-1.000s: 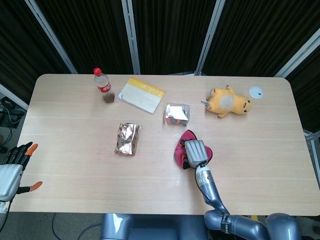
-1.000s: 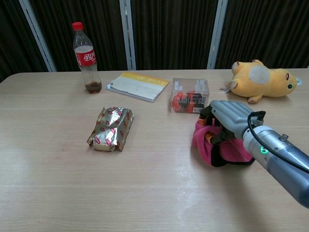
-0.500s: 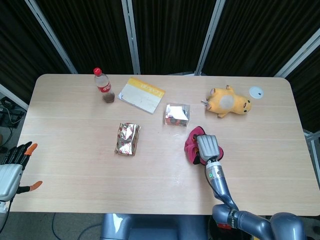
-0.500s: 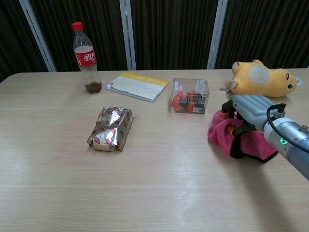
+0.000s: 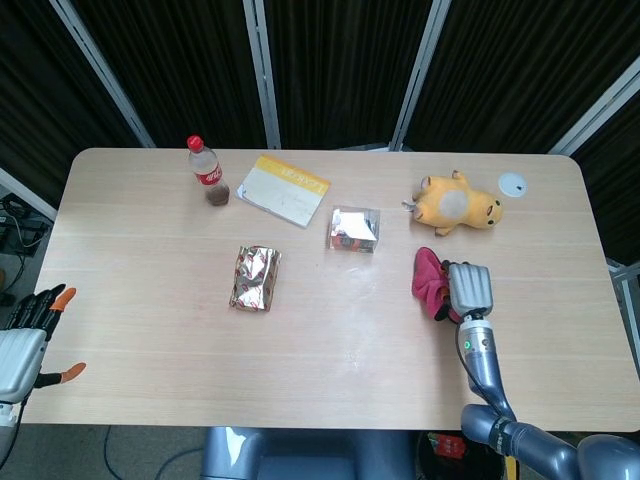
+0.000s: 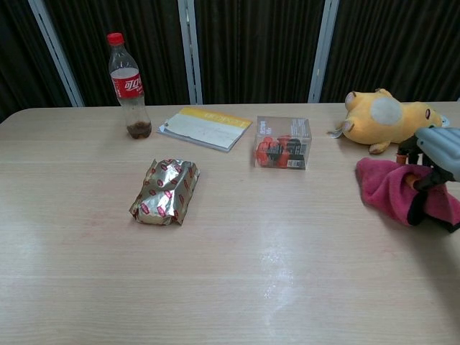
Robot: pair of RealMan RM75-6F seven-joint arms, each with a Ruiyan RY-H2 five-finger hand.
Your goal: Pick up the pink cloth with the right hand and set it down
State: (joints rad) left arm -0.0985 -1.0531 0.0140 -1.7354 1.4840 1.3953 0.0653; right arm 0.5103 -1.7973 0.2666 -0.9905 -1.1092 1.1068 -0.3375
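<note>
head view, left to right: left hand (image 5: 25,338) sits off the table's 8 o'clock corner, fingers spread, holding nothing. cola bottle (image 5: 208,173) at 11 o'clock with the yellow booklet (image 5: 284,190) just beside it, foil snack bag (image 5: 256,278) left of centre, clear box (image 5: 355,229) near centre. yellow plush (image 5: 456,203) at 2 o'clock, white disc (image 5: 513,183) near it. pink cloth (image 5: 430,281) is at about 3 o'clock, just below the plush, bunched in the right hand (image 5: 467,291), whose fingers are curled into the fabric. chest view shows the cloth hanging from the hand at the frame's right edge; can't tell if its lower edge touches the table (image 5: 150,330).

risks, as a guess: grip looks like a loose bunch, so fabric could slip out mid-carry. on release, folds may snag on the fingers and drag the cloth back. plush is near; a wide set-down could nudge it.
</note>
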